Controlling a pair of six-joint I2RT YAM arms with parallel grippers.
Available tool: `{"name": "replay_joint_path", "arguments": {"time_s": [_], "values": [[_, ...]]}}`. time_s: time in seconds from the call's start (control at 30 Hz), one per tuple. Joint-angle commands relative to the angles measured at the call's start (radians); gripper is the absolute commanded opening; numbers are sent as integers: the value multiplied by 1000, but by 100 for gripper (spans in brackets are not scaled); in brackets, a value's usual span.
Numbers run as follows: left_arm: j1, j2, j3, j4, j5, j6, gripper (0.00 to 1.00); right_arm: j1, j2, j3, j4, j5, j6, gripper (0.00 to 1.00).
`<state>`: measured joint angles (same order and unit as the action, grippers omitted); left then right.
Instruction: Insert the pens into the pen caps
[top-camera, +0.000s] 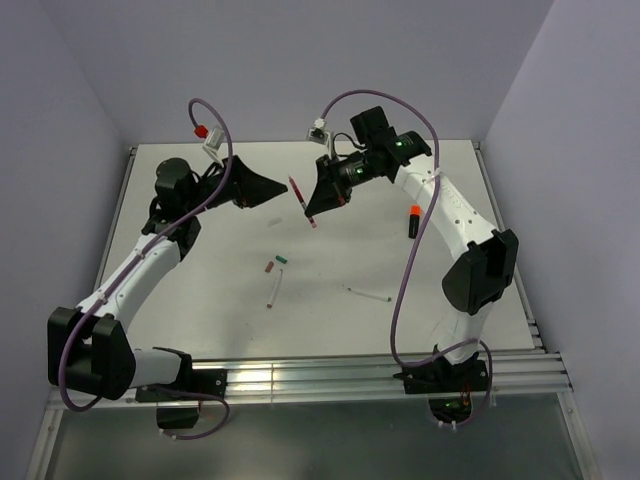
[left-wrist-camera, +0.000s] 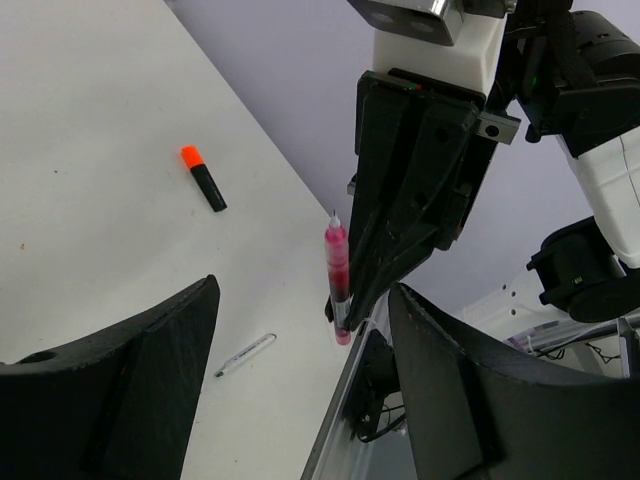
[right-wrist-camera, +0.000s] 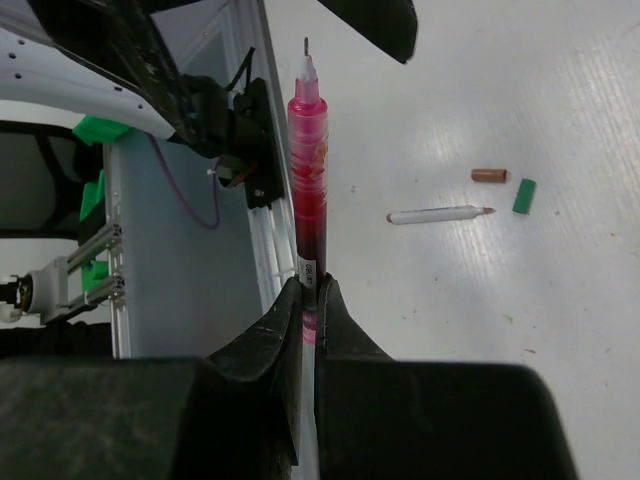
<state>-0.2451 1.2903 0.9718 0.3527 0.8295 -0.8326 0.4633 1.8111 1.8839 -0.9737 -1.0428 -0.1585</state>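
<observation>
My right gripper (top-camera: 312, 208) is shut on the lower end of the thin dark red pen (top-camera: 300, 200), held in the air over the far middle of the table. In the right wrist view the red pen (right-wrist-camera: 308, 170) rises from the pinched fingertips of the gripper (right-wrist-camera: 310, 292), bare tip up. My left gripper (top-camera: 280, 190) faces it from the left, open and empty, and the pen (left-wrist-camera: 337, 275) stands just beyond its fingers (left-wrist-camera: 160, 380). A brownish-red cap (top-camera: 269, 267) and a green cap (top-camera: 281, 259) lie mid-table. White pens (top-camera: 273, 290) (top-camera: 368, 294) lie nearby.
A short black marker with an orange end (top-camera: 411, 218) lies right of centre, under the right arm. The white table (top-camera: 200, 320) ends in a metal rail (top-camera: 350, 375) at the near edge. Lilac walls close the back and sides.
</observation>
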Motion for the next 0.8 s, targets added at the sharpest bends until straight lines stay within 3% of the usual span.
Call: {"name": "replay_joint_path", "arguments": {"time_s": [0.0, 0.17, 0.37, 0.47, 0.53, 0.63, 0.67, 0.7, 0.77], "values": [[-23, 9, 64, 31, -9, 21, 73, 21, -78, -15, 49, -56, 20, 0], [-48, 27, 65, 78, 11, -2, 66, 40, -76, -28, 55, -57, 24, 0], [-59, 38, 50, 160, 37, -69, 49, 49, -64, -3, 56, -59, 31, 0], [-60, 43, 38, 193, 49, -111, 32, 55, -64, 3, 56, -60, 34, 0], [-62, 47, 25, 235, 60, -147, 4, 58, -65, 6, 58, -63, 39, 0], [-60, 44, 16, 287, 88, -168, 0, 58, -64, 15, 58, -74, 57, 0], [-60, 43, 13, 302, 91, -181, 0, 57, -70, 15, 58, -95, 60, 4], [-59, 37, -4, 324, 89, -200, 0, 57, -75, 14, 58, -103, 60, 24], [-46, 33, -24, 419, 82, -270, 0, 54, -84, 8, 58, -120, 62, 46]]}}
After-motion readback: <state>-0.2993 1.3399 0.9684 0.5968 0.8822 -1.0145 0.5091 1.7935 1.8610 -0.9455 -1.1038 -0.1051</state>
